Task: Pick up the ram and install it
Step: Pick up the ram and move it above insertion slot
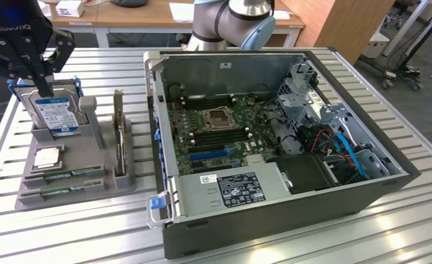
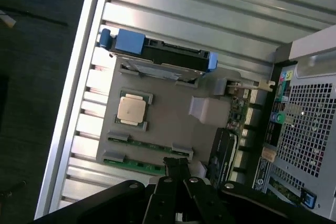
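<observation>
Case (image 1: 275, 181) sits open up front on the counter (image 1: 392, 231); at the exterior view's left the tool (image 1: 46, 91), clenched empty, hangs over the tray (image 1: 117, 187), ram (image 1: 69, 175) lying in it.

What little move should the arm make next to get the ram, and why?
Probably open the jaws. They look shut and empty over the holder, and the ram lies in its slot below; shut jaws couldn't straddle it.

Bright overhead light, glare on slatted table (image 1: 392, 220), pc case (image 1: 289, 217) interior dimmer, soft shadows
</observation>
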Controlling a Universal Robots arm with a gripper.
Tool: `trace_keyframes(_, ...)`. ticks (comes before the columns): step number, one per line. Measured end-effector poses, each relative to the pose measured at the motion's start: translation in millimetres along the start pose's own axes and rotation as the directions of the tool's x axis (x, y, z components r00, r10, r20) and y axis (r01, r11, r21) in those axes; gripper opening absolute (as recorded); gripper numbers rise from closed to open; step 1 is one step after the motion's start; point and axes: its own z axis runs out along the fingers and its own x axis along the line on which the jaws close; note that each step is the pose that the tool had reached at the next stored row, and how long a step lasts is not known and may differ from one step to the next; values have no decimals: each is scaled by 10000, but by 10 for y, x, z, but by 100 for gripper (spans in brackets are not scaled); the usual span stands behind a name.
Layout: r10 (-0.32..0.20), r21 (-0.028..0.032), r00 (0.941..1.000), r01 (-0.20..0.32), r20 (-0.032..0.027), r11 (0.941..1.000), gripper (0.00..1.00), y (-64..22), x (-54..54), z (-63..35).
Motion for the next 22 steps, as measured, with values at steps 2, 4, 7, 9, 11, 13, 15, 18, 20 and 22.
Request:
trace_keyframes(2, -300, -6, 9995, 300, -14, 9995, 10, 0, 0, 1)
trace_keyframes(4, -603, -13, 9982, 603, -27, 9982, 10, 0, 0, 2)
trace_keyframes(7, -960, -22, 9954, 960, -43, 9954, 10, 1, 0, 4)
trace_keyframes(9, -1239, -29, 9923, 1239, -54, 9923, 10, 1, 0, 6)
trace_keyframes(11, -1563, -38, 9877, 1563, -68, 9877, 10, 1, 0, 9)
trace_keyframes(13, -1915, -48, 9814, 1915, -83, 9815, 10, 1, 0, 11)
trace_keyframes(15, -2277, -59, 9737, 2277, -98, 9737, 10, 1, 0, 12)
trace_keyframes(18, -2799, -76, 9599, 2798, -118, 9600, 10, 0, 0, 15)
trace_keyframes(20, -3142, -88, 9493, 3141, -131, 9494, 10, 0, 0, 16)
trace_keyframes(22, -3491, -101, 9370, 3490, -145, 9371, 10, 0, 0, 17)
